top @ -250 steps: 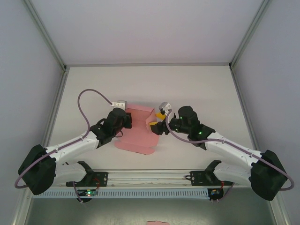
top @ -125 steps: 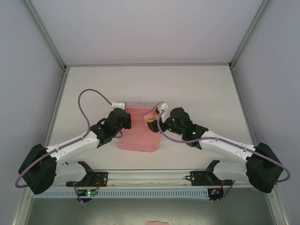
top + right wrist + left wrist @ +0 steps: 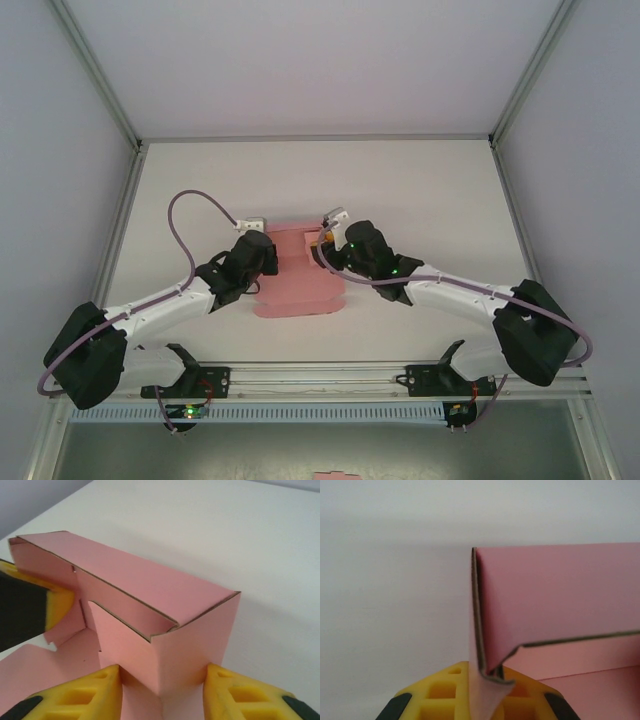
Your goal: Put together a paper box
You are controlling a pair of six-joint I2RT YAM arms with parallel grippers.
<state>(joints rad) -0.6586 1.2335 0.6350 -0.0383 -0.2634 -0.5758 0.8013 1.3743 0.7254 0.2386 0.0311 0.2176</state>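
Note:
The paper box (image 3: 300, 285) is pink thin card lying mid-table, its far part folded up into walls and its near part flat. My left gripper (image 3: 268, 250) is at its far left corner. In the left wrist view that gripper (image 3: 490, 700) is shut on the box's (image 3: 560, 595) folded corner edge. My right gripper (image 3: 322, 252) is at the far right corner. In the right wrist view its yellow fingers (image 3: 85, 695) are still closing, open on both sides of the box's (image 3: 150, 585) upright corner. The left gripper's finger (image 3: 30, 610) holds the opposite end wall.
The white table (image 3: 420, 190) stretches open behind and to both sides of the box, bounded by grey walls and metal corner posts (image 3: 95, 70). A slotted rail (image 3: 320, 410) runs along the near edge. A tiny pink fragment (image 3: 335, 476) lies below it.
The right gripper has moved left and slightly away onto the box's right corner. The box's right side flap now stands folded in. The left arm has barely moved.

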